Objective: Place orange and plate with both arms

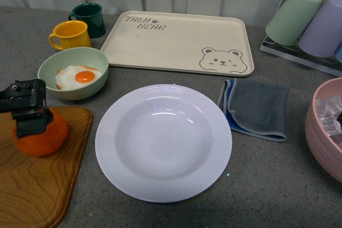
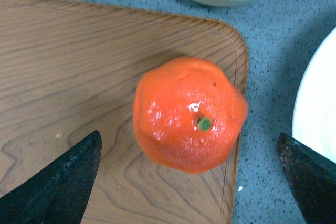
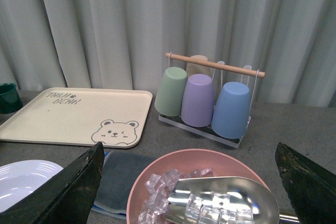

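The orange sits on the wooden board near its right edge; in the left wrist view the orange shows its green stem dot. My left gripper is open just above it, its fingers wide on either side without touching. The white plate lies on the table's middle, empty; its rim shows in the left wrist view and the right wrist view. My right gripper is open and empty, held level short of the pink bowl; it is out of the front view.
A green bowl with a fried egg, yellow mug, dark green mug and beige bear tray stand behind. A grey cloth lies right of the plate. Pink bowl with ice and scoop; cup rack.
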`<control>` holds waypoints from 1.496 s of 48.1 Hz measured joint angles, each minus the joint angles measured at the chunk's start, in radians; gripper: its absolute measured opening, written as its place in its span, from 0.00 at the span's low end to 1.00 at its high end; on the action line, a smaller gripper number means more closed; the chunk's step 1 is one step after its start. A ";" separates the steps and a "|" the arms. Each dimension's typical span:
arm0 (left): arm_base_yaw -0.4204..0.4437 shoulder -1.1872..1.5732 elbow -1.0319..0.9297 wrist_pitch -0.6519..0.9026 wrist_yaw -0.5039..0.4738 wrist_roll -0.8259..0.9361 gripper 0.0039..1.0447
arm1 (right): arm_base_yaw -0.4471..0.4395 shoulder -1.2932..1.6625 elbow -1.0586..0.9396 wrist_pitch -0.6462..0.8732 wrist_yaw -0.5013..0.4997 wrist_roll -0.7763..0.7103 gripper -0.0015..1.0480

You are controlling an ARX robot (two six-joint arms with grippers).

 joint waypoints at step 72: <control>-0.454 0.274 0.314 -0.049 0.000 -0.140 0.51 | 0.000 0.000 0.000 0.000 0.000 0.000 0.91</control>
